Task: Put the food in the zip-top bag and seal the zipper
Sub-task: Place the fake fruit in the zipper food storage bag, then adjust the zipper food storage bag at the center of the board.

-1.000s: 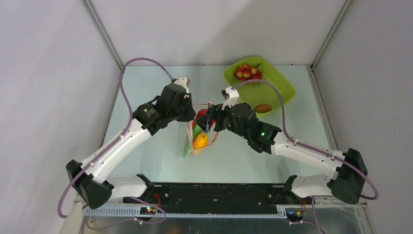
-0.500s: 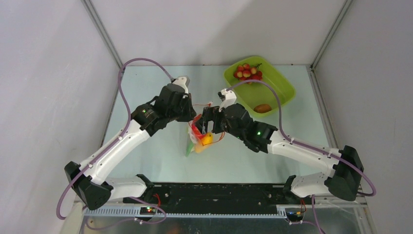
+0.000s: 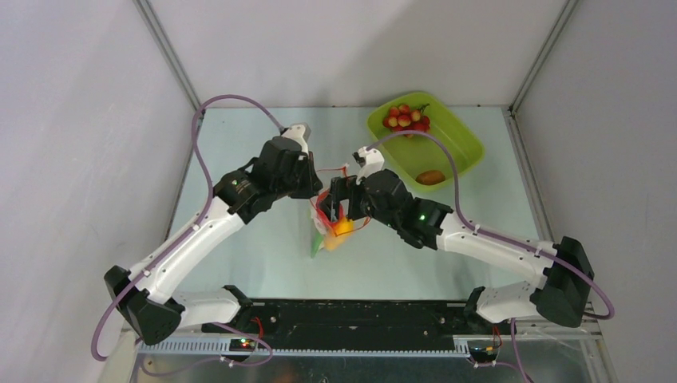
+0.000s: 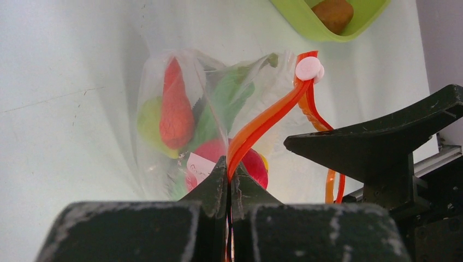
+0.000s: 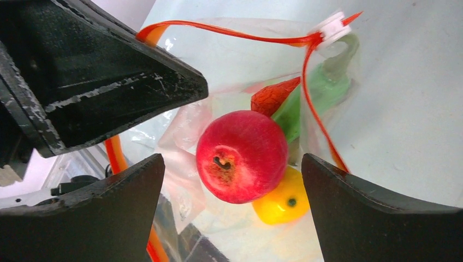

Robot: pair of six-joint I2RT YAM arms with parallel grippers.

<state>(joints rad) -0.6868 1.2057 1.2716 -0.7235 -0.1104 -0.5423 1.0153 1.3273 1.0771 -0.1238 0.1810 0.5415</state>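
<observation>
The clear zip-top bag (image 3: 326, 235) hangs in the middle of the table. My left gripper (image 3: 314, 190) is shut on its orange-red zipper strip (image 4: 267, 117) and holds the mouth up. The white slider (image 4: 308, 68) sits at the strip's far end. My right gripper (image 5: 232, 158) is open right over the mouth, and the red apple (image 5: 242, 155) lies loose between its fingers, touching neither. Under the apple lie the yellow fruit (image 5: 281, 202), the carrot (image 4: 176, 109), the green bean (image 4: 224, 103) and the pear (image 4: 147, 123).
The lime-green tray (image 3: 467, 140) stands at the back right with the red grapes (image 3: 405, 118) and the brown kiwi (image 3: 431, 177) in it. The right arm's purple cable crosses over the tray.
My right gripper has moved left and now sits over the bag's mouth. The bag has shifted a little with it. My left gripper has kept its hold on the strip.
</observation>
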